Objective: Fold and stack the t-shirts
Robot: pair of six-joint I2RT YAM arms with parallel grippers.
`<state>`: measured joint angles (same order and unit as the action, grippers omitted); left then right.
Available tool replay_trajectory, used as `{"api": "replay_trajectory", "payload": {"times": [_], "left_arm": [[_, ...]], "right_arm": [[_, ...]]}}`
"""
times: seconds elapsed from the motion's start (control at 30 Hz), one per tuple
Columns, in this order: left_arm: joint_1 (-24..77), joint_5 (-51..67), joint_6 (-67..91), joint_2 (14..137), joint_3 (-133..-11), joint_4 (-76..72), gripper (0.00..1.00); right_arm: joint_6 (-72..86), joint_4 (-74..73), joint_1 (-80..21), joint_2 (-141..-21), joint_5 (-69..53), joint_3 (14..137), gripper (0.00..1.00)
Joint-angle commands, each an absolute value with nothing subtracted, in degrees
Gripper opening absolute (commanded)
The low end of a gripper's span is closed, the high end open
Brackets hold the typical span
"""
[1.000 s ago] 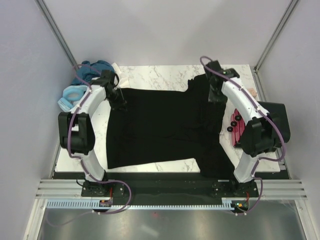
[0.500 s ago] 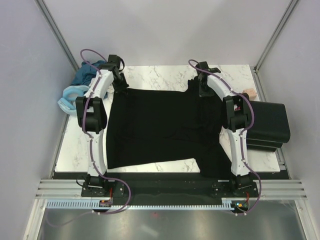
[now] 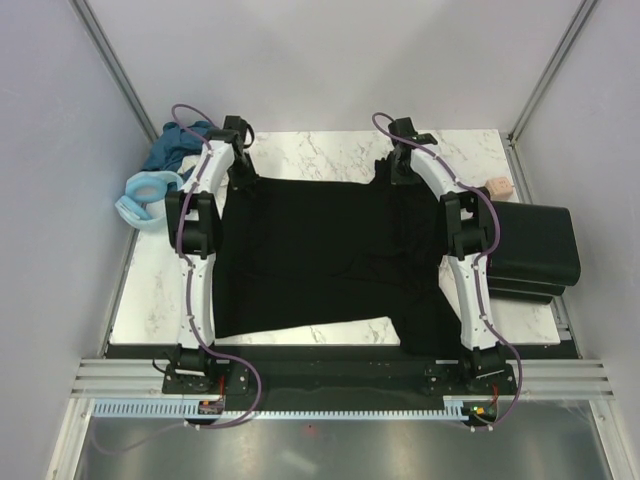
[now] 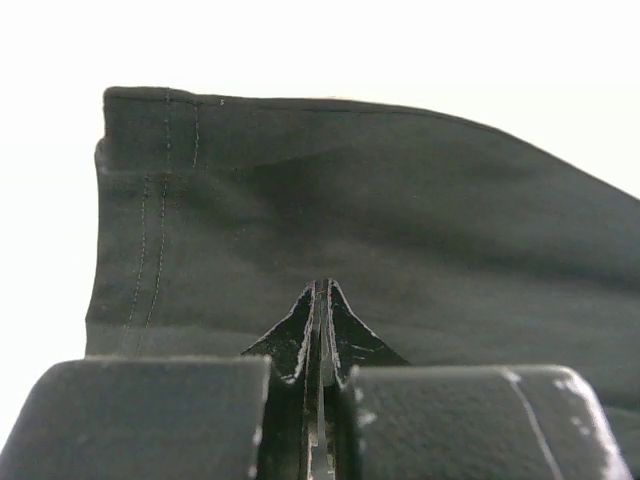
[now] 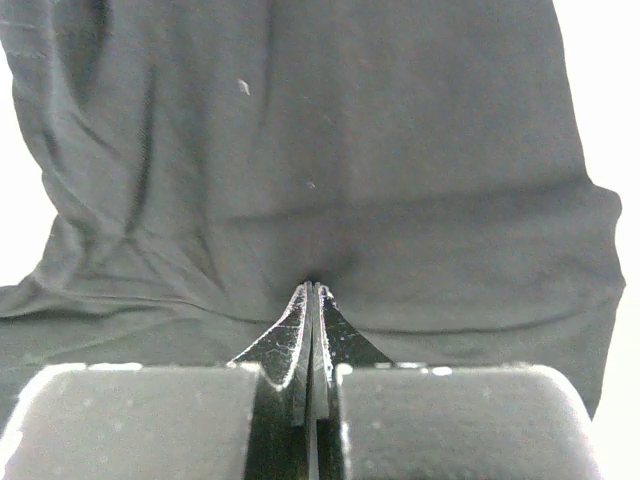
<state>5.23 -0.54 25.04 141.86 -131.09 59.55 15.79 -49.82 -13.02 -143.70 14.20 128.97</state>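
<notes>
A black t-shirt (image 3: 320, 250) lies spread nearly table-wide on the marble table (image 3: 320, 150). My left gripper (image 3: 243, 182) is at its far left corner, jaws shut above the cloth beside the stitched hem (image 4: 150, 230). In the left wrist view the left gripper (image 4: 320, 285) is shut above the black t-shirt (image 4: 400, 220). My right gripper (image 3: 400, 180) is at the far right part, near a raised fold. In the right wrist view the right gripper (image 5: 313, 287) is shut over the black t-shirt (image 5: 330, 150), with no cloth between its tips.
A teal-blue t-shirt (image 3: 178, 146) and a light blue one (image 3: 140, 196) lie bunched at the back left, off the table's corner. A small pinkish block (image 3: 497, 185) sits at the right edge. Below it is a black folded stack or box (image 3: 535, 250).
Both arms have stretched out to the shirt's far edge. Both grippers are shut above the cloth there; the right one was wider a second ago.
</notes>
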Motion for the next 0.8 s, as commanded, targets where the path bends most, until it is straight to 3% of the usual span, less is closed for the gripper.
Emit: {"api": "replay_trajectory", "payload": {"times": [0.0,0.53,0.77], "left_arm": [[5.10,-0.80,26.46,145.36,-137.45,64.15,0.02],[3.08,12.91,35.32,155.21,-148.09,66.27,0.02],[0.09,9.50,38.67,156.09,-148.80,65.57,0.02]], "right_arm": [[15.03,-50.71,-13.01,-148.44,9.06,132.18,0.00],[17.31,-51.06,-11.60,-154.15,-7.29,140.79,0.00],[19.07,-48.70,-9.76,-156.27,-7.21,144.75,0.00]]}}
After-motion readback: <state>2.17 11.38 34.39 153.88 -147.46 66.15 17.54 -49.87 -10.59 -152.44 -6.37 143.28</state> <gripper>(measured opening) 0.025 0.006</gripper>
